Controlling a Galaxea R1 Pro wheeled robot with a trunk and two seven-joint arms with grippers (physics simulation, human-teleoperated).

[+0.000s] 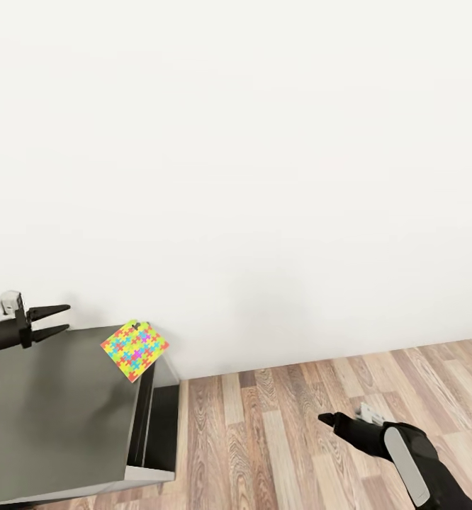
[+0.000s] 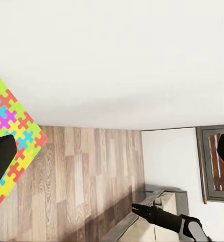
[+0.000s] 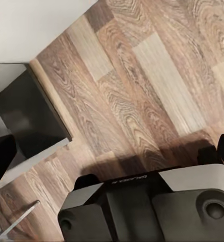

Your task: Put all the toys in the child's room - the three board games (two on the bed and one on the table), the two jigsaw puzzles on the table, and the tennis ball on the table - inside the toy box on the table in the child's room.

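Left claw [image 1: 64, 319] hovers over the far left part of the dark-grey surface [image 1: 52, 418], fingers parted and nothing between them — released. It points along the surface toward the jigsaw puzzle [image 1: 135, 350], which lies near, ahead of the fingertips.

The puzzle is a thin bright board, flat at the surface's far corner near the wall [image 1: 264, 177]. It sits turned like a diamond, one corner toward the wall, another hanging past the surface's right edge over the floor [image 1: 285, 425]. In the left wrist view the same puzzle [image 2: 13, 146] juts over the wood planks, part hidden by a dark fingertip [image 2: 2, 154].

Right claw [image 1: 324, 419] hangs low over the floor, well apart from the surface and puzzle; its tips read as drawn to a point in the head view, but whether they are truly clenched I cannot tell. Left arm is plainly the nearer one.

Judgement: the board's overhang gives a finger room to slip beneath from the open side, where nothing crowds it. Wall sits close behind the corner, so little room on the far side. A flat push could tip it off the edge. No toy box, ball or game boxes seen from here.
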